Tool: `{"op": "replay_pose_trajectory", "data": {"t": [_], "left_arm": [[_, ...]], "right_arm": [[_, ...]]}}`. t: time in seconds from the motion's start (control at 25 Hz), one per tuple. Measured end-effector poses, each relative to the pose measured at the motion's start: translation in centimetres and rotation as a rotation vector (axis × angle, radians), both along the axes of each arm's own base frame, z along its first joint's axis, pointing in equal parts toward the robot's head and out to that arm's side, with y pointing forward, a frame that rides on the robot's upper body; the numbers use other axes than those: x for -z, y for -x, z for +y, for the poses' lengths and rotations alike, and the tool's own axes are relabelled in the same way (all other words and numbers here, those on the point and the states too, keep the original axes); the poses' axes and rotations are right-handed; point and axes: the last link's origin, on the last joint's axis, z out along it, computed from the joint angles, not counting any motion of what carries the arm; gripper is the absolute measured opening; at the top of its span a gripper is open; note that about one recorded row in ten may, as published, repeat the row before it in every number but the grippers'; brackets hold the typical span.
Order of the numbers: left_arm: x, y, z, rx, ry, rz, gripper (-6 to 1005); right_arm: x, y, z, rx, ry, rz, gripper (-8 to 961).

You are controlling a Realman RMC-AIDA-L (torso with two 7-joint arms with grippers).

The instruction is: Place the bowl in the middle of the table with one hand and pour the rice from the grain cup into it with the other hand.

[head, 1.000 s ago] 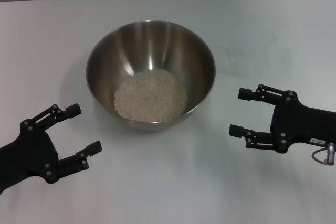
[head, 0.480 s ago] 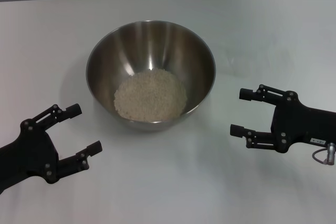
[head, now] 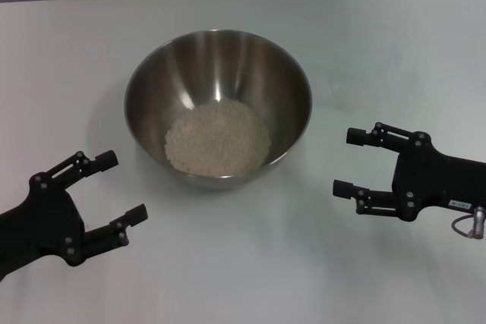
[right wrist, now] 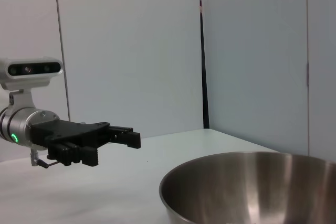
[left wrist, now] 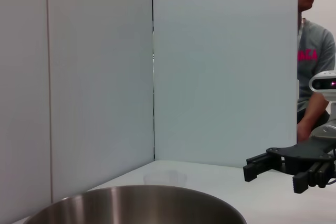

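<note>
Nearest me, left gripper spread, holding nothing, low over the table | right gripper spread too, holding nothing | between and beyond them I see the bowl mid-table, rice heaped inside | right of it, a faint cup.

Head camera looks steeply down on the table from close above. Both wrist cameras sit low near the tabletop, facing inward horizontally from opposite sides; all three share the bowl, cut off in the wrist views
</note>
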Motion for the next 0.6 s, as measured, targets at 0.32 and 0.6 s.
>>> {"op": "replay_pose_trajectory", "data": {"t": [0.32, 0.6], "left_arm": [[-0.01, 0.03, -0.08, -0.001, 0.000, -0.001, 841], [0.03, 0.05, -0.15, -0.001, 0.004, 0.000, 841]], "right_arm": [[0.02, -0.06, -0.09, 0.003, 0.001, 0.001, 817], [0.06, -0.08, -0.15, 0.004, 0.001, 0.002, 817]]}}
